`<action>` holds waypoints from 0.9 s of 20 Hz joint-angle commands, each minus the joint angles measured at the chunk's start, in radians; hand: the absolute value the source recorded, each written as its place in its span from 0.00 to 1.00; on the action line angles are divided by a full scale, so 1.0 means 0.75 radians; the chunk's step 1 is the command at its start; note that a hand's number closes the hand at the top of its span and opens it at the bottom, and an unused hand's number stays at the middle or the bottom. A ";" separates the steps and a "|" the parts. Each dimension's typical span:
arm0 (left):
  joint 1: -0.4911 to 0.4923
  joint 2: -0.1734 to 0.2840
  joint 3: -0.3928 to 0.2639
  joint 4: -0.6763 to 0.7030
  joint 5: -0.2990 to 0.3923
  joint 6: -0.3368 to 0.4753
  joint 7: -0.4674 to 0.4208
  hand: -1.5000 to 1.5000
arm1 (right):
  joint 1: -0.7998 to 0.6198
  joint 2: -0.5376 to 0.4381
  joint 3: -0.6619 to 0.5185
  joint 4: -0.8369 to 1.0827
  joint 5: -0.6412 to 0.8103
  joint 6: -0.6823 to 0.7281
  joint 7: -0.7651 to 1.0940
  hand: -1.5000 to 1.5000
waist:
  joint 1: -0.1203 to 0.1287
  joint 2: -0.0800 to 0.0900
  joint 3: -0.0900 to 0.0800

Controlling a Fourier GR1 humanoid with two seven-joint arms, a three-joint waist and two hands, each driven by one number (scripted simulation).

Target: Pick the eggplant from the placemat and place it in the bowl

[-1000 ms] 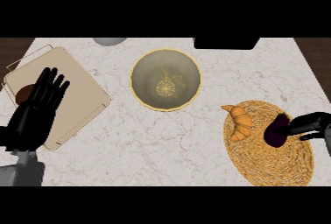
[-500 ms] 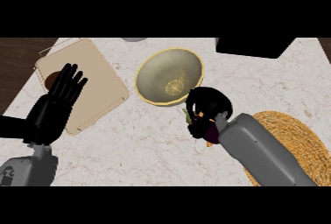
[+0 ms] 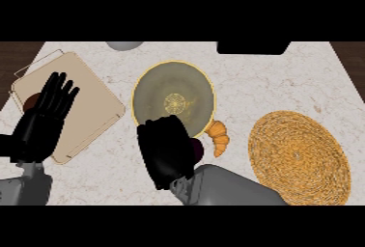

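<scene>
Counter [image 3: 285, 82]: pale marble top w/ thin tan veins; dark wood strip shows at upper L and upper R corners.

Croissant [image 3: 219, 137]: orange-brown, curved, lies on bare marble approx. mid-frame, tips pointing left.

Cutting board [image 3: 89, 103]: beige, rounded corners, set at an angle on L side; thin wire handle at its upper L end; dark round spot near its L edge, partly hidden.

Grey rounded obj. [image 3: 125, 45] at top edge, cut off, can't ID.

Black rectangular obj. [image 3: 253, 47] at top edge, R of centre, also cut off.
</scene>
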 commanded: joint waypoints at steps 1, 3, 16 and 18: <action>0.015 -0.021 -0.008 -0.019 -0.022 0.029 0.002 0.50 | -0.080 0.033 -0.003 -0.118 0.146 -0.012 0.191 1.00 | -0.024 0.005 0.001; 0.005 -0.015 -0.004 -0.008 -0.037 0.033 -0.006 0.50 | -0.078 0.016 -0.067 -0.222 0.181 0.058 0.244 1.00 | -0.035 0.005 0.002; 0.036 -0.029 -0.005 -0.152 -0.009 0.052 0.109 0.50 | -0.158 -0.039 -0.492 0.080 0.281 -0.115 -0.039 1.00 | -0.014 0.013 0.002; -0.015 -0.033 0.003 0.013 -0.037 0.006 -0.012 0.50 | -0.237 -0.022 -0.584 0.240 0.282 -0.217 -0.126 1.00 | -0.014 0.019 0.001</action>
